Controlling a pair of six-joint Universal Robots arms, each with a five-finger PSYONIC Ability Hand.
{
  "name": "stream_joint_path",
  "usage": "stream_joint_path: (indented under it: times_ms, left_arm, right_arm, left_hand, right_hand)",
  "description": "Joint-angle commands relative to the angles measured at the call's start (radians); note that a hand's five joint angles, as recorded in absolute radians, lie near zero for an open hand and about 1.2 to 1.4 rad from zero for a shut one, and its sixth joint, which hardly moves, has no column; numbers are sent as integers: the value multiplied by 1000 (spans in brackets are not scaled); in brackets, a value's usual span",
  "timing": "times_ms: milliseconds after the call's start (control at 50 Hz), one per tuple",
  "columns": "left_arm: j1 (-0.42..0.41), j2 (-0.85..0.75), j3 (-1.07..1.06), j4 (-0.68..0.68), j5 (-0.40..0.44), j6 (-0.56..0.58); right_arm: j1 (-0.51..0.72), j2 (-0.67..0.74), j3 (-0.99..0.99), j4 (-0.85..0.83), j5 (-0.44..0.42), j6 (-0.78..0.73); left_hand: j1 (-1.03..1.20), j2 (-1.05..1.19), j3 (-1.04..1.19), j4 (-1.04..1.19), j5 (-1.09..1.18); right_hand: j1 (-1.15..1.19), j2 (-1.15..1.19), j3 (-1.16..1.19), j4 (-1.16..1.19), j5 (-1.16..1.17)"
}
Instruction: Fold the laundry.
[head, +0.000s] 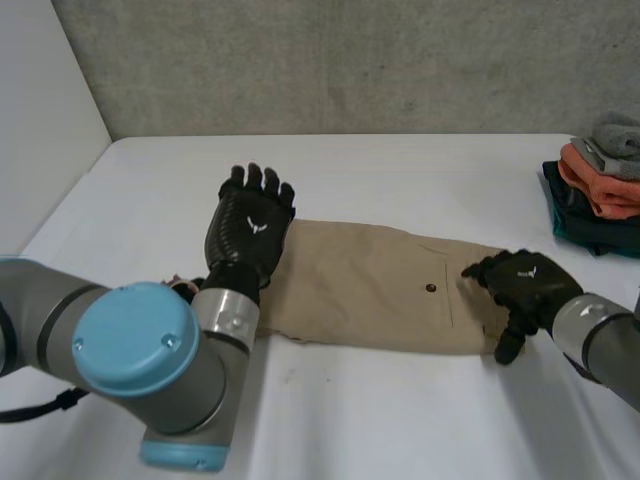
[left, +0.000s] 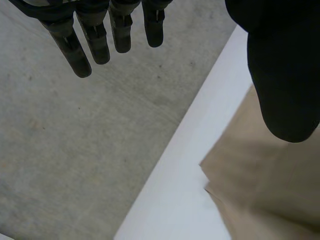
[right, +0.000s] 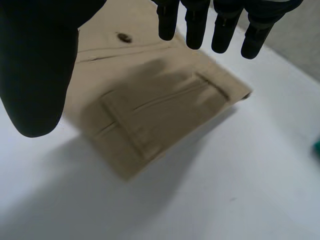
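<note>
One tan garment (head: 380, 285), prob. trousers already folded lengthwise, lies flat mid-desk (head: 400, 165). Its long axis runs approx. 9-to-3 o'clock in the head view, w/ the pocket and button (head: 431, 288) toward the 3 end.

Left robot hand (head: 248, 228) is over the 9 o'clock end, fingers (left: 95, 42) straight and spread wide, holding nothing. The cloth lies under its thumb, and the palm is held above it, not touching.

Right robot hand (head: 520, 285) is over the 3 o'clock end, fingers (right: 195, 25) relaxed and apart, nothing gripped. The pocket corner sits just below its palm in the right wrist view.

Each hand is nearest its own end, so the next fold likely brings one short end over the other along that axis.

Count: 1 tan garment, 2 hands, and 1 stack of folded clothes (head: 598, 185) at approx. 2 o'clock from the garment, well apart, w/ at least 3 pieces (grey, orange, dark teal).
</note>
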Motion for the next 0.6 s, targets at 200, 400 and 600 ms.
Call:
stream_joint_path:
  times_ms: [200, 400, 600]
  left_arm:
    - [-4, 47, -31, -12, -4, -10]
    - [6, 158, -71, -62, -3, -71]
    - [40, 207, -100, -133, -3, -119]
  right_arm:
    - [-74, 5, 48, -255, 106, -121]
    - [-56, -85, 31, -286, 169, -484]
    - [384, 33, -66, -445, -146, -507]
  left_hand:
    - [-12, -29, -36, -24, -46]
    - [-12, -29, -36, -24, -46]
    - [-12, -29, -36, -24, -46]
  right_hand:
    - [1157, 1173, 1175, 1174, 1167]
    - [1157, 1173, 1175, 1174, 1167]
    - [1157, 1173, 1175, 1174, 1167]
